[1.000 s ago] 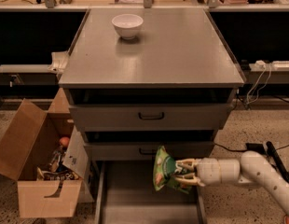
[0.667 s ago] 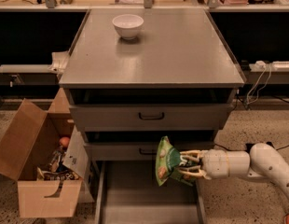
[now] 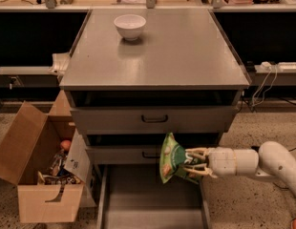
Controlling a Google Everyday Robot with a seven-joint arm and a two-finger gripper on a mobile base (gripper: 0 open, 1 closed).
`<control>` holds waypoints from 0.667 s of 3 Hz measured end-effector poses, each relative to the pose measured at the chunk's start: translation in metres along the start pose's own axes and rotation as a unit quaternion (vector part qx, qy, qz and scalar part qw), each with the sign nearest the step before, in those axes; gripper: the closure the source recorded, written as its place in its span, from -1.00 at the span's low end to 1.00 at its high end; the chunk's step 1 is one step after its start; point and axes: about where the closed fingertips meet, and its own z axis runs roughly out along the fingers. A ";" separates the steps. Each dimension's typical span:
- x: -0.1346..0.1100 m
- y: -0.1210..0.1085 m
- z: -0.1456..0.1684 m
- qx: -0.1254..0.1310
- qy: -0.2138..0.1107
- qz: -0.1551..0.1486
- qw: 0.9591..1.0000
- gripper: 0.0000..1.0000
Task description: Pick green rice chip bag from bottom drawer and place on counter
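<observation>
My arm's white two-finger gripper point(image 3: 188, 162) reaches in from the right, its pale fingers point(image 3: 195, 152) clamped on the right edge of the small crinkly bright-green rice chip bag point(image 3: 169, 157). The bag hangs roughly upright in the air above the open wide grey metal bottom drawer point(image 3: 150, 202), level with the front of the middle drawer point(image 3: 124, 155) and clear of the drawer floor.

I judge the bag light, soft and air-filled, with a slick film that could slide or crush if squeezed hard. Holding it by an edge, as here, looks right to me, but the free side may swing on the way up.

The goal is the smooth grey metal counter point(image 3: 186, 51), well above. The route up passes the middle drawer and the shut top drawer with its small black handle point(image 3: 154, 119), then the thin front lip of the counter, so I would want to back out before lifting.

A white bowl point(image 3: 130, 26) sits near the back left of the counter, apart from the near right area. An open cardboard box of clutter point(image 3: 36, 194) stands on the floor to the left, out of the way.
</observation>
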 end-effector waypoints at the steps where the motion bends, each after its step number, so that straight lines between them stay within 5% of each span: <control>1: -0.049 -0.039 -0.021 0.036 0.008 -0.045 0.998 1.00; 2: -0.121 -0.086 -0.053 0.075 0.025 -0.105 0.991 1.00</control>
